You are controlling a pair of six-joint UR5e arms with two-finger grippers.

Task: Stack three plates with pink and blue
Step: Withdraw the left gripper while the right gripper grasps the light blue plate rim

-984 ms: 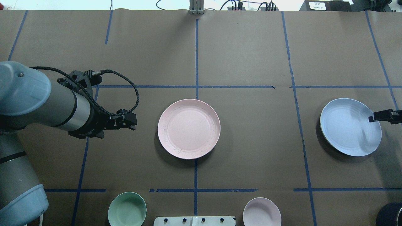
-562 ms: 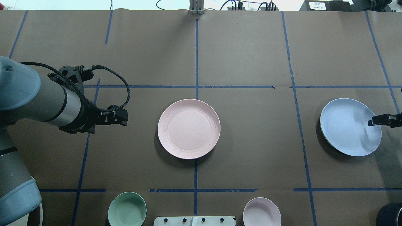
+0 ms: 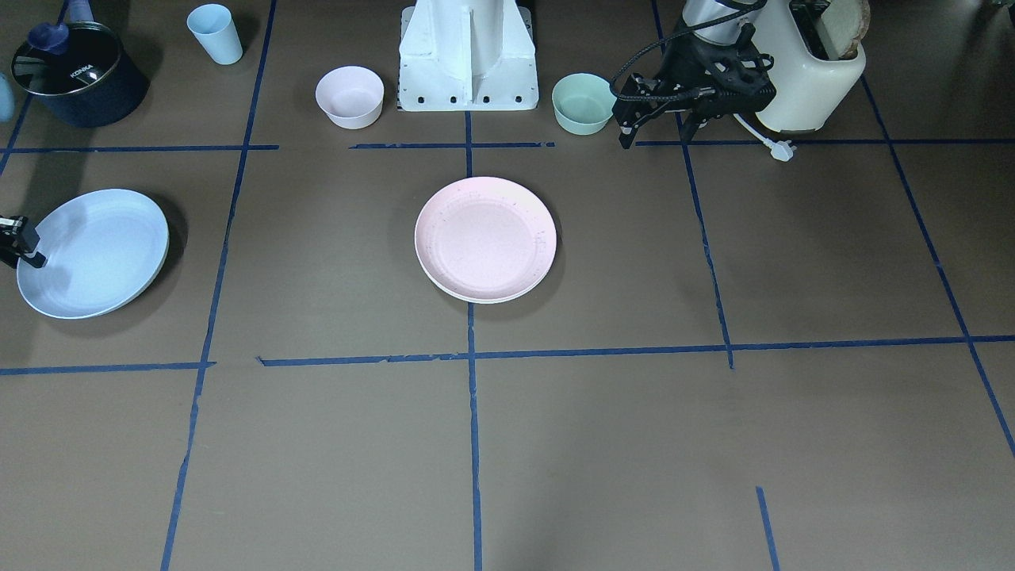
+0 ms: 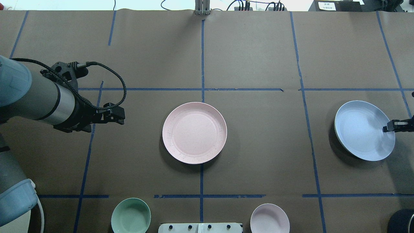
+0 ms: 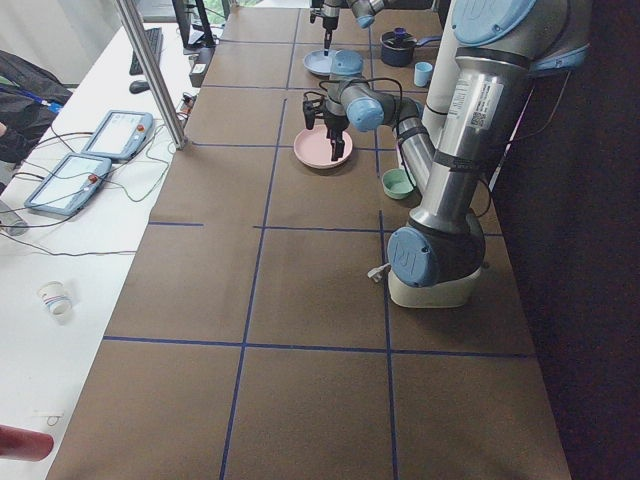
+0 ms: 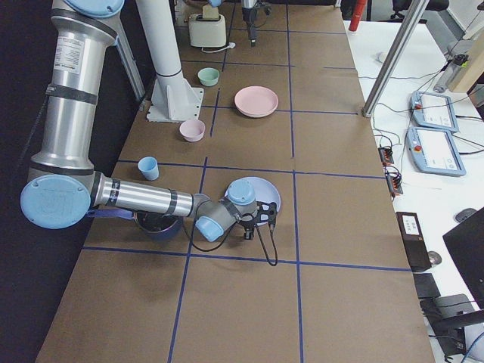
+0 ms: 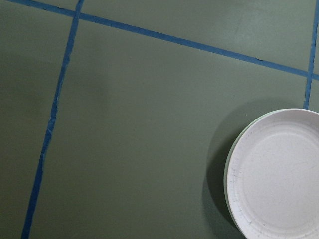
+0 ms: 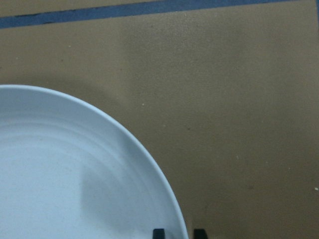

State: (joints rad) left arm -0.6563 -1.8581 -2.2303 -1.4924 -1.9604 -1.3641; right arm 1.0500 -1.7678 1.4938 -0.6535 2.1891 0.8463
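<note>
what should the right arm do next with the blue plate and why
Probably lift the blue plate a bit higher and start carrying it toward the pink plate. The right pincer grips its rim, the pink plate already lies on a cream plate at the centre, and the left pincer is clear of it.

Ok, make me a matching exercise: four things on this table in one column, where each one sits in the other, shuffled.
Things:
1. pink plate
2. blue plate
3. green bowl
4. blue cup

Places:
A. next to the dark pot
B. rim between the fingers of the right hand
C. on top of the cream plate
D. between the robot's base and the toaster

Pairs: 1-C, 2-B, 3-D, 4-A
</note>
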